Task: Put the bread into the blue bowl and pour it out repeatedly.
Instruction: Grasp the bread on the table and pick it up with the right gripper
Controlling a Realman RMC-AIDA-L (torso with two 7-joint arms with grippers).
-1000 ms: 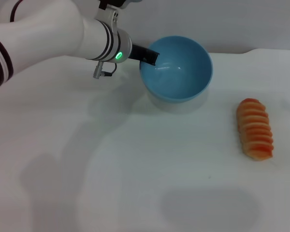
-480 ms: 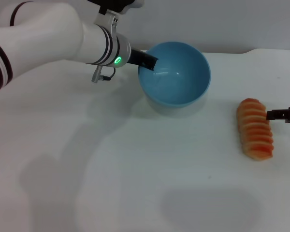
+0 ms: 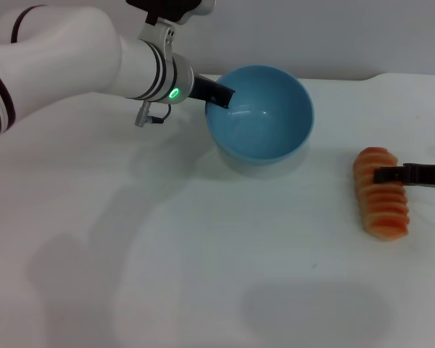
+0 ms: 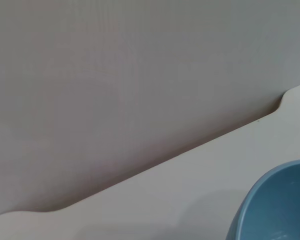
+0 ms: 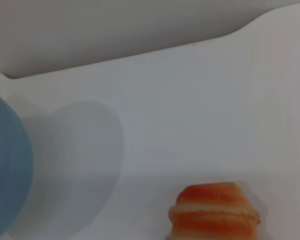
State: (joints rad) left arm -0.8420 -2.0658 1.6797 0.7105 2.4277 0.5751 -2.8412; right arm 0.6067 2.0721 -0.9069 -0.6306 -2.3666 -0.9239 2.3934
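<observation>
Left pincer clenches blue bowl rim; right pincer, over bread: unclear.

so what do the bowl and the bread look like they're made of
The blue bowl looks like glossy plastic or glazed ceramic: smooth, uniform light blue, with soft highlights inside. The bread has evenly spaced orange-tan ridges with a slight sheen, which suggests a moulded plastic or foam replica rather than real bread, though that is not certain.
</observation>
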